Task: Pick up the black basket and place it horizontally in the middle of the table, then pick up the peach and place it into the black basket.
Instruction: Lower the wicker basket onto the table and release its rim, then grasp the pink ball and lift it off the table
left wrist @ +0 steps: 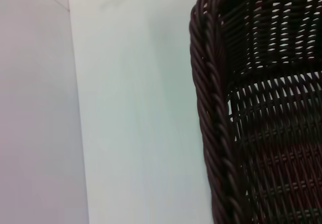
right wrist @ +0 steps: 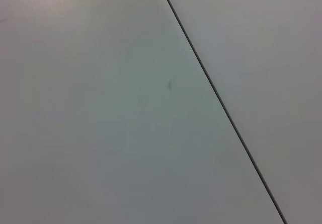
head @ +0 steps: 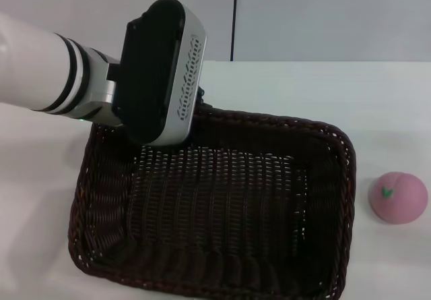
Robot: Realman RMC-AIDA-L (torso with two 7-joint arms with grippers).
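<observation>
Fingers of the left gripper (head: 192, 128) are hidden behind its own black-and-silver housing at the far rim of the large dark woven wicker basket (head: 222, 212), so I cannot tell whether they grip the rim. Outward, the basket lies with its long side across the broad white table (head: 377, 104), roughly central, so the first step looks nearly done. Beside its right end, apart from it, sits the small pink toy peach (head: 398, 197), not yet picked up. No right gripper is visible.
</observation>
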